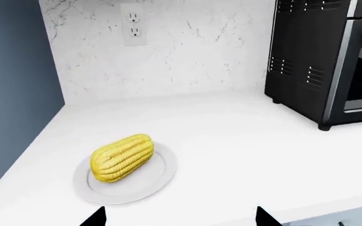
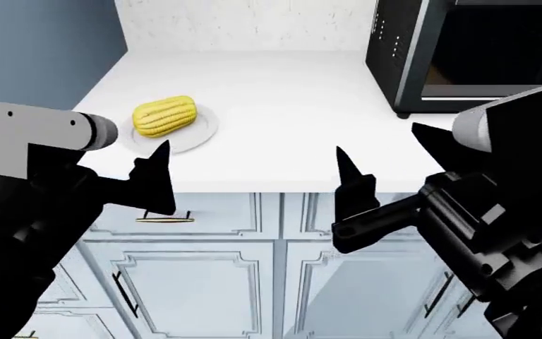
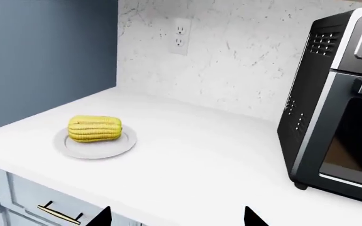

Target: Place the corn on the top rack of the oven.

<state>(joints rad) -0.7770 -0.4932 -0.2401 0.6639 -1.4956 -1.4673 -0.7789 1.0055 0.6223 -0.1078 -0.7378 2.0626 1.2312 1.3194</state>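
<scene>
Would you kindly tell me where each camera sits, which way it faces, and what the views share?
Head view: high on the robot, looking down over left gripper and right gripper at the countertop.
Left wrist view: near the gripper, facing the corn on its plate; fingertips show.
Right wrist view: near the gripper, facing the wall outlet; fingertips show.
All share corn and small oven.

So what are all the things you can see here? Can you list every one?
corn: one, bright yellow, lying on the plate
plate: one, white, on the counter near the blue wall
counter: one, white, above pale blue cabinets
countertop oven: one, black with silver trim, on the counter's far side from the plate
wall outlet: one, white, on the marble backsplash
blue wall: one, beside the counter
left gripper: one, black, open, empty
right gripper: one, black, open, empty
</scene>
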